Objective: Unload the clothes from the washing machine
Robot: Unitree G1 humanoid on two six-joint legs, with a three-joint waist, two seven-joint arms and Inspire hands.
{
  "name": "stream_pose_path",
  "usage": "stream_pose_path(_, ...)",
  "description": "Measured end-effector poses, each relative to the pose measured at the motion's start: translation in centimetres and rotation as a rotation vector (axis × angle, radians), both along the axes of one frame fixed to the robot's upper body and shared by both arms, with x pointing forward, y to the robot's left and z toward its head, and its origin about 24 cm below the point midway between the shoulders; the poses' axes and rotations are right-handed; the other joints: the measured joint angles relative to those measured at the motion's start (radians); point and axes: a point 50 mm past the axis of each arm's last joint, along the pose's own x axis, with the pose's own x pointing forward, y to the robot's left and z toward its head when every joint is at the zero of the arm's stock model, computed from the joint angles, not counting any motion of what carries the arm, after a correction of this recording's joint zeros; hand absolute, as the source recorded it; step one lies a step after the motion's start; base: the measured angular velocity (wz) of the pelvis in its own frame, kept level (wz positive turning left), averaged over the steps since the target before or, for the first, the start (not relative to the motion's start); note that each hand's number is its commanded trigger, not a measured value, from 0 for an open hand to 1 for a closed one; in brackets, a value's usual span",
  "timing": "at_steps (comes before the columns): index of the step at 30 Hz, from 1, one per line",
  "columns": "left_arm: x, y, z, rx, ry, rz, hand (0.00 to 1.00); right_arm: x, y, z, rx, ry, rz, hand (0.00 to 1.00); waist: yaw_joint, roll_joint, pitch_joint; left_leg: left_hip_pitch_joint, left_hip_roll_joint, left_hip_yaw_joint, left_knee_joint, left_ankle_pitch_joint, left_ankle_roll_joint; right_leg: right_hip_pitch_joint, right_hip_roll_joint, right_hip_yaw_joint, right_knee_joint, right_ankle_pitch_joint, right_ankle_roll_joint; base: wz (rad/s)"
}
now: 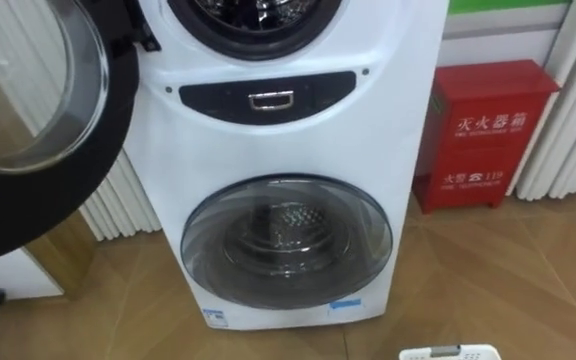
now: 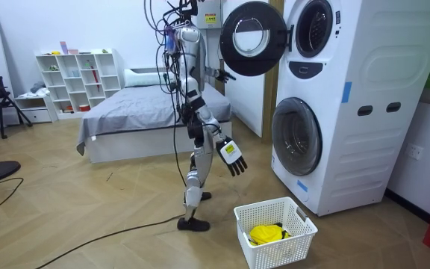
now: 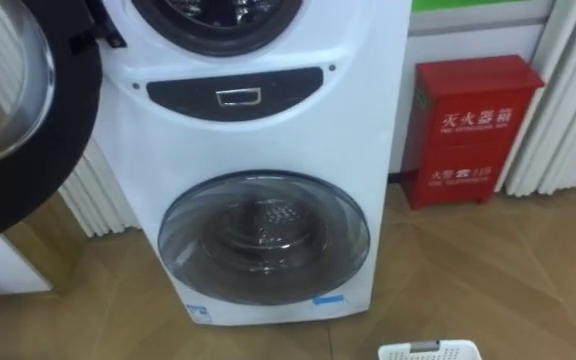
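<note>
Right robot hand [image 2: 232, 157] hangs low before the body, fingers loosely spread, holding nothing. Left robot hand [image 2: 226, 75] is up by the open upper door [image 2: 249, 37], open and holding nothing. The robot faces the stacked washing machine [image 2: 364, 75]. Yellow clothes [image 2: 269, 234] lie in the white basket [image 2: 263, 255] on the floor alongside.

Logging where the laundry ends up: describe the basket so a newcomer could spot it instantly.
Find the tall white washing machine on the room view's right. On the wooden floor before it, by the robot's feet, stands a white laundry basket. Its openwork walls and the yellow cloth inside set it apart.
</note>
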Motion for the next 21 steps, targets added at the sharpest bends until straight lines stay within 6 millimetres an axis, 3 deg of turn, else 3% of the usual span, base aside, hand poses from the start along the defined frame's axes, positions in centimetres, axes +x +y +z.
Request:
stream_pose_path(2,0.0,0.1,0.1,0.011,0.028,-0.010,0.00,-0.1,0.0,0.1,-0.002,-0.006,0.004,0.00,-0.002,0.011,-0.0007,0.000,-0.001,-0.001,0.001,0.000,0.000,-0.002,0.000,0.000,-0.003,0.000,0.000,0.02)
stream_pose_path(5,0.8,-0.3,1.1,0.050,0.032,-0.038,0.00,-0.8,0.0,0.0,-0.010,0.013,0.012,0.00,0.004,0.008,-0.0029,-0.020,-0.004,-0.018,0.012,0.001,0.000,-0.004,-0.001,-0.018,-0.013,0.000,0.000,0.18)
stream_pose_path(10,2.1,-1.3,3.3,0.161,0.043,-0.114,0.00,-1.2,0.0,0.1,-0.020,0.016,0.023,0.00,0.016,-0.024,-0.0060,-0.037,-0.013,-0.047,0.022,0.002,0.002,-0.003,-0.005,-0.021,-0.014,0.000,0.001,0.19)
stream_pose_path(15,2.9,-2.1,4.8,0.244,0.027,-0.143,0.00,-1.1,1.0,-0.3,0.014,0.012,0.021,0.00,0.013,-0.048,0.0056,-0.054,-0.013,-0.053,0.040,0.001,0.003,0.001,-0.005,-0.018,-0.014,0.000,0.001,0.19)
stream_pose_path(21,5.0,-6.0,6.5,0.333,0.016,-0.257,0.00,-2.3,1.0,-0.5,0.036,0.057,0.018,0.00,0.004,-0.048,0.0135,-0.123,-0.014,-0.075,0.103,-0.002,0.014,-0.008,-0.003,0.011,-0.014,0.006,0.008,0.43)
